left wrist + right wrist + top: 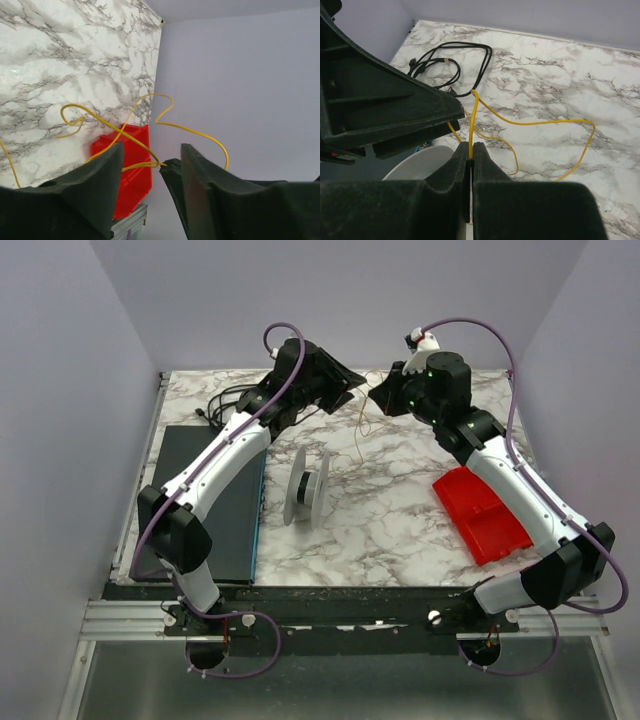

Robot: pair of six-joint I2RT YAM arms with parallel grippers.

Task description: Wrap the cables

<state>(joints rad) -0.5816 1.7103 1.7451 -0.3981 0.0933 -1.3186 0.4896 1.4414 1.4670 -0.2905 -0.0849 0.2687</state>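
Yellow wire (pixel 472 112) clamped inside right pincer (pixel 471 150).

We found the wire (pixel 540 121) thin, yellow and limp, curling in loose open loops over the marble tabletop (pixel 570 65), one strand pinched in the right gripper (pixel 471 150).

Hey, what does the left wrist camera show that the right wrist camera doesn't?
Only the left wrist view: the red tray, behind the open left gripper. Only the right wrist view: the black looped cord, the white spool, and the right gripper shut on the yellow wire. Both: that yellow wire, curling over the marble table.
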